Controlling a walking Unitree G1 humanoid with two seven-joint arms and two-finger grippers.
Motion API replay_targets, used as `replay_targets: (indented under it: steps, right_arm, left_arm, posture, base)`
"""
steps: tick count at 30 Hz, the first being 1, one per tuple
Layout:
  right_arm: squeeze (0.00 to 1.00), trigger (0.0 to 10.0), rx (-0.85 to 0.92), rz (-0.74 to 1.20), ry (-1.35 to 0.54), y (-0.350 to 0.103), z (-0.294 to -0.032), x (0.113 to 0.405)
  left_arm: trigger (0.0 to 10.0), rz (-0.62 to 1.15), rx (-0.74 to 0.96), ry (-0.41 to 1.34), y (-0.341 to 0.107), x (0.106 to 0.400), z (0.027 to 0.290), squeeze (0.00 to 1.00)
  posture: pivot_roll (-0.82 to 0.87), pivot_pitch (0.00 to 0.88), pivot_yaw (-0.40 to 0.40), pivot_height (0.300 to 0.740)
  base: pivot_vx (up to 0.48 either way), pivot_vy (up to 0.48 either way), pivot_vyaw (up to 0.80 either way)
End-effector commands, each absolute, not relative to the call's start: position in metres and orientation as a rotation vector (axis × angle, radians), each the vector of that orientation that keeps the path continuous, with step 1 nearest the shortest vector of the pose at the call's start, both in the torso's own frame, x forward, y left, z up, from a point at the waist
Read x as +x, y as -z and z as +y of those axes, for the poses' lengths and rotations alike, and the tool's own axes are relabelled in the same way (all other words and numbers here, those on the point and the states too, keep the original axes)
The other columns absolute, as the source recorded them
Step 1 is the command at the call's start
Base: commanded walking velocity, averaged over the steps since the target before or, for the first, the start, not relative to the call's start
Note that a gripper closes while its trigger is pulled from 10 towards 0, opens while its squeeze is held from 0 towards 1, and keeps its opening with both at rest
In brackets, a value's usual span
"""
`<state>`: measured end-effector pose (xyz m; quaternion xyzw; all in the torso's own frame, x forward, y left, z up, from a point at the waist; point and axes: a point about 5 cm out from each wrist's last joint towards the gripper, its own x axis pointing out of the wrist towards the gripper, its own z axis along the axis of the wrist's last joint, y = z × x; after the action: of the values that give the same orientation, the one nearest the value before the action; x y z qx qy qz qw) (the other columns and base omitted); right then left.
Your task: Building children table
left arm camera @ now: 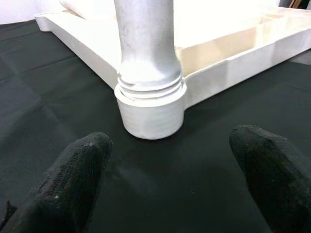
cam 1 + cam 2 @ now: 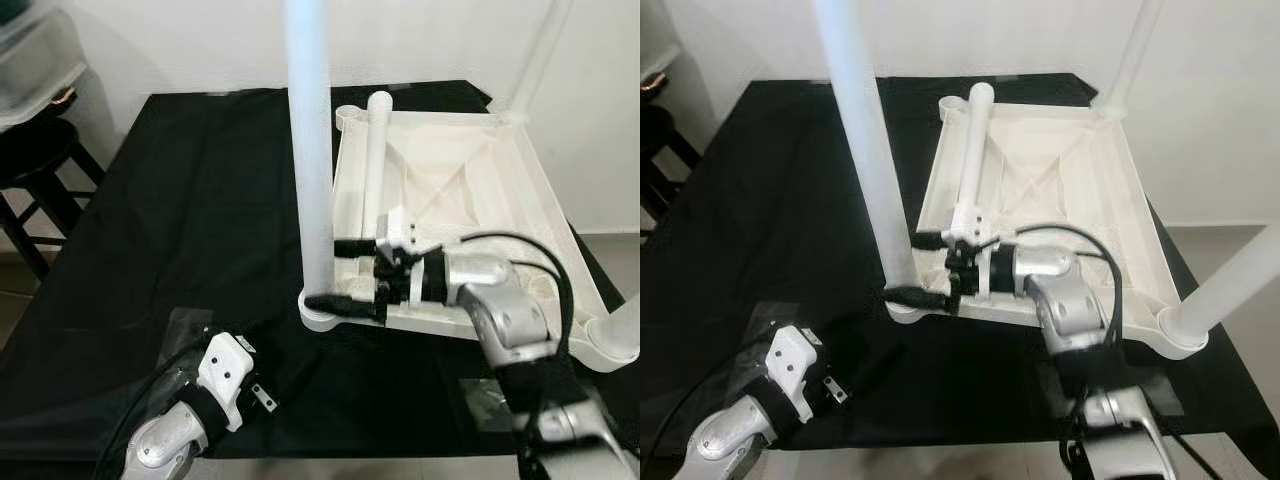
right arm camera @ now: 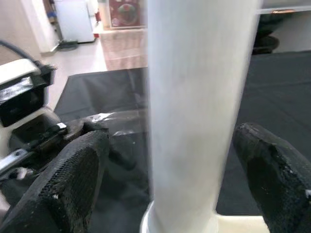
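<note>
The white plastic children's table top (image 2: pixel 470 190) lies upside down on the black cloth-covered tabletop (image 2: pixel 150 220), toward the right side. Three white cylindrical legs stand in its corner sockets: the near-left leg (image 2: pixel 312 150), the far-right leg (image 2: pixel 535 60) and the near-right leg (image 2: pixel 1230 285). A fourth, loose white leg (image 2: pixel 375 160) lies across the underside with one end at the empty far-left socket (image 2: pixel 350 117).

The right tool (image 2: pixel 345 272) reaches in from the right with its two black fingers spread to either side of the near-left leg, a good way above the socket. In the right wrist view the fingers (image 3: pixel 73 179) flank the leg with gaps showing, so it appears not yet gripped, though contact is hard to rule out. The left tool (image 1: pixel 170 170) hovers low over the cloth at the near left, fingers spread and empty, pointing at the same socket (image 1: pixel 150 109).

The step in hand seems to be seating this leg. The thread rings still showing above the socket collar suggest it is not fully home. To do it well, close squarely on the leg, keep it upright, and twist in short turns while the left tool steadies the socket corner so the table top does not slide.
</note>
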<state>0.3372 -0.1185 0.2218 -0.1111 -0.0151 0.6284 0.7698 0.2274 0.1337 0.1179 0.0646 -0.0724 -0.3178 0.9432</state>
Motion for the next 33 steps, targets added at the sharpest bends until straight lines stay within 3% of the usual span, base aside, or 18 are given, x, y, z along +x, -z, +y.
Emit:
replay_targets:
  steps: [1, 2, 3, 5, 13, 18, 20, 21, 22, 23, 25, 27, 29, 33]
  right_arm:
    - [0.00, 8.5, -0.225, -0.018, -1.403, -0.215, -0.119, 0.339]
    - [0.00, 8.5, -0.225, -0.018, -1.403, -0.215, -0.119, 0.339]
    - [0.00, 4.3, -0.225, -0.009, -1.421, -0.214, -0.119, 0.339]
    - [0.00, 0.0, -0.222, 0.006, -1.446, -0.209, -0.114, 0.343]
    - [0.00, 0.0, -0.205, -0.013, -1.433, -0.205, -0.112, 0.348]
    - [0.00, 0.0, -0.235, -0.039, -1.310, -0.197, -0.128, 0.345]
    - [0.00, 0.0, -0.247, -0.056, -1.121, -0.196, -0.136, 0.343]
    - [0.00, 0.0, -0.247, -0.056, -1.121, -0.196, -0.136, 0.343]
    - [0.00, 0.0, -0.264, -0.074, -0.710, -0.191, -0.142, 0.342]
    - [0.00, 0.0, -0.215, -0.090, -0.484, -0.188, -0.144, 0.334]
    - [0.00, 0.0, -0.150, -0.090, -0.258, -0.185, -0.151, 0.323]
    - [0.00, 0.0, -0.134, -0.067, -0.284, -0.179, -0.143, 0.308]
    - [0.00, 0.0, -0.138, -0.036, -0.430, -0.164, -0.113, 0.282]
    - [0.00, 0.0, -0.147, -0.023, -0.508, -0.159, -0.101, 0.276]
  left_arm:
    - [10.0, -0.124, 0.123, 0.651, -0.114, 0.224, 0.133, 0.00]
    - [10.0, -0.124, 0.123, 0.651, -0.114, 0.224, 0.133, 0.00]
    - [10.0, -0.124, 0.123, 0.650, -0.115, 0.223, 0.133, 0.00]
    - [10.0, -0.125, 0.123, 0.649, -0.115, 0.222, 0.133, 0.00]
    - [10.0, -0.124, 0.121, 0.649, -0.116, 0.221, 0.132, 0.00]
    - [10.0, -0.125, 0.116, 0.650, -0.118, 0.222, 0.133, 0.00]
    - [10.0, -0.125, 0.114, 0.650, -0.118, 0.222, 0.134, 0.00]
    - [10.0, -0.125, 0.114, 0.650, -0.118, 0.222, 0.134, 0.00]
    - [10.0, -0.124, 0.113, 0.648, -0.118, 0.221, 0.135, 0.00]
    - [10.0, -0.124, 0.112, 0.647, -0.119, 0.221, 0.137, 0.00]
    - [10.0, -0.123, 0.112, 0.646, -0.119, 0.221, 0.138, 0.00]
    - [10.0, -0.123, 0.109, 0.646, -0.119, 0.221, 0.139, 0.00]
    - [10.0, -0.118, 0.113, 0.657, -0.119, 0.224, 0.139, 0.00]
    - [10.0, -0.114, 0.124, 0.675, -0.118, 0.226, 0.138, 0.00]
  posture:
    - [0.04, 0.205, 0.003, 0.740]
    - [0.04, 0.205, 0.003, 0.740]
    - [0.05, 0.207, 0.004, 0.740]
    - [0.04, 0.219, 0.004, 0.740]
    - [0.04, 0.225, 0.007, 0.740]
    - [0.01, 0.242, 0.009, 0.740]
    - [0.00, 0.248, 0.008, 0.740]
    - [0.00, 0.248, 0.008, 0.740]
    - [-0.02, 0.253, 0.006, 0.740]
    - [-0.04, 0.259, 0.011, 0.740]
    - [-0.04, 0.259, 0.011, 0.740]
    - [-0.04, 0.260, 0.011, 0.740]
    - [-0.04, 0.251, 0.027, 0.740]
    - [-0.04, 0.243, 0.015, 0.740]
  base:
    - [0.000, 0.000, 0.00]
    - [0.000, 0.000, 0.00]
    - [0.000, 0.000, 0.00]
    - [0.000, 0.000, 0.00]
    - [0.000, 0.000, 0.00]
    - [0.000, 0.000, 0.00]
    - [0.000, 0.000, 0.00]
    - [0.000, 0.000, 0.00]
    - [0.000, 0.000, 0.00]
    - [0.000, 0.000, 0.00]
    - [0.000, 0.000, 0.00]
    - [0.000, 0.000, 0.00]
    - [0.000, 0.000, 0.00]
    - [0.000, 0.000, 0.00]
